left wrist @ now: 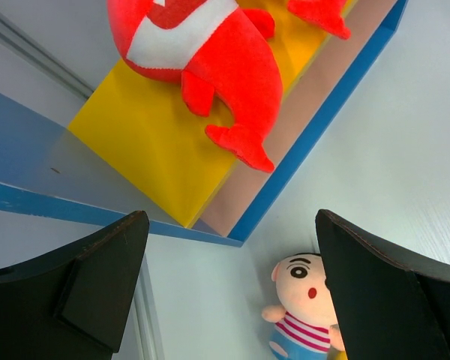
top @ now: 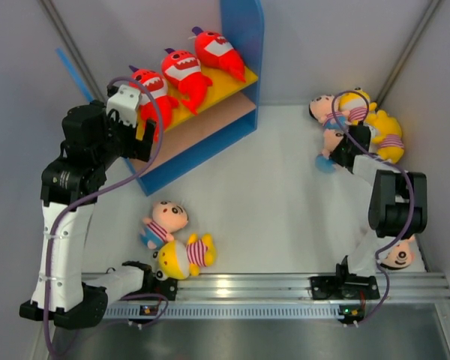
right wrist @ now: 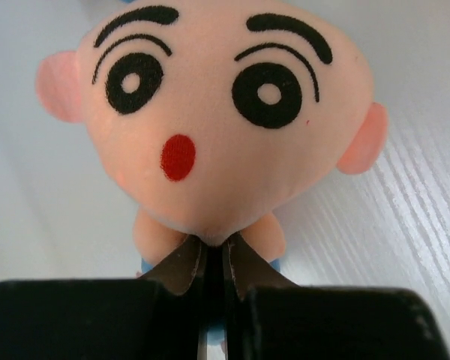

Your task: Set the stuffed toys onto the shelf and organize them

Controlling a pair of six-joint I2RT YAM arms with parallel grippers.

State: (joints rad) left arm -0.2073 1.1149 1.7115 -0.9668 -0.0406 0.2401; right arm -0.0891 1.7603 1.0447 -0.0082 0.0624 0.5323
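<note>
Atop shelf (top: 244,45), three red sharks (top: 184,71)

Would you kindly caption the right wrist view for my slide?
Right gripper pinching a pink-faced doll just below its chin.

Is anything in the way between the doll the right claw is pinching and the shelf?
Nothing visible. The table between the pink-faced doll in the right gripper and the shelf is bare. Three red sharks fill the yellow top board, but the lower board is free.
</note>
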